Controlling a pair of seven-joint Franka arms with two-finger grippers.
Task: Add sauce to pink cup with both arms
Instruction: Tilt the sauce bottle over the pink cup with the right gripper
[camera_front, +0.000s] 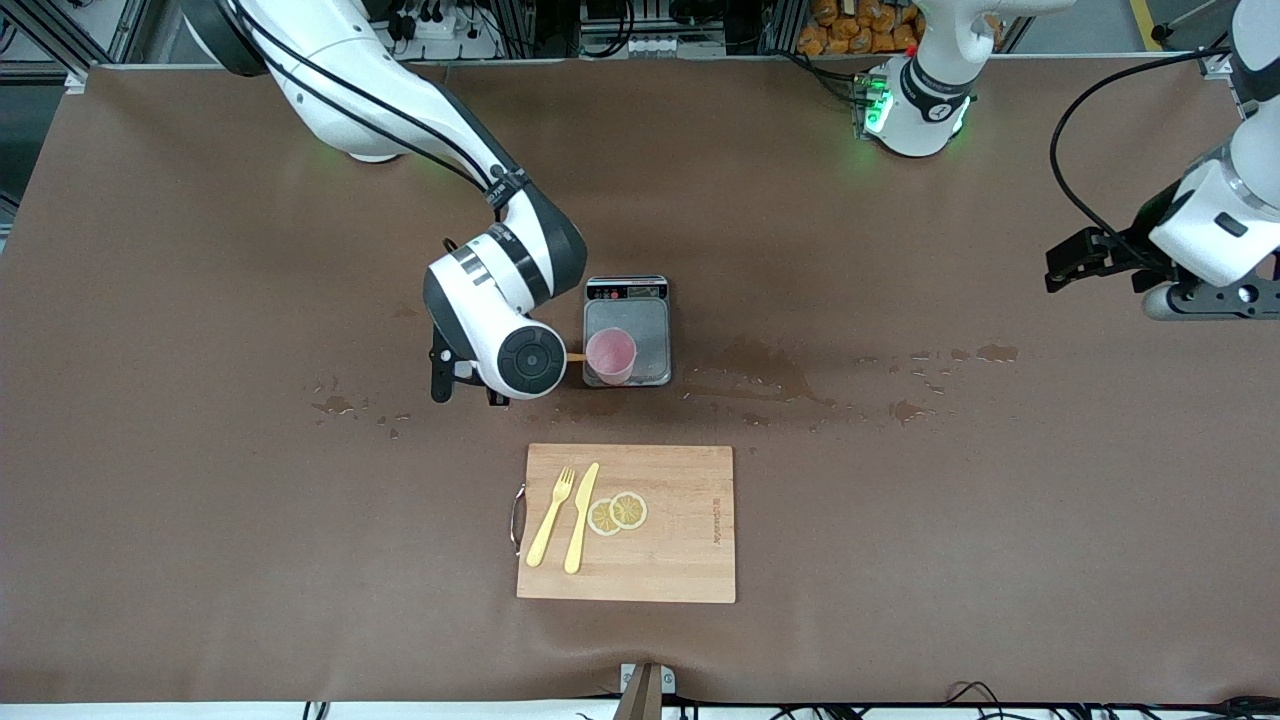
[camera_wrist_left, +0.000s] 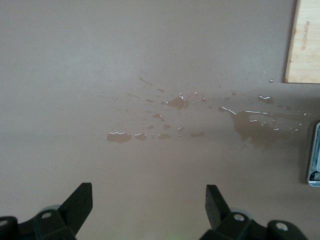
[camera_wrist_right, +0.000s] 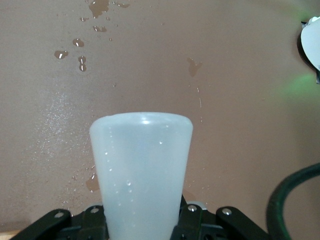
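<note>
- Right gripper (camera_wrist_right: 142, 225) clamped the sauce (camera_wrist_right: 141, 170) bottle, tipped sideways, nozzle at the pink cup (camera_front: 610, 356) on the scale (camera_front: 627, 330).
- Left gripper (camera_wrist_left: 148, 207) waited wide open over wet table (camera_front: 900, 500).
- Risk: light cup could tip if nudged; sauce might overshoot rim.

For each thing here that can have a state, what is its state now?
sauce: held by right gripper, tipped, orange nozzle at the cup's rim.
pink cup: upright on the grey scale.
right gripper: shut on sauce, beside the scale.
left gripper: open, empty, waiting over wet table.
</note>
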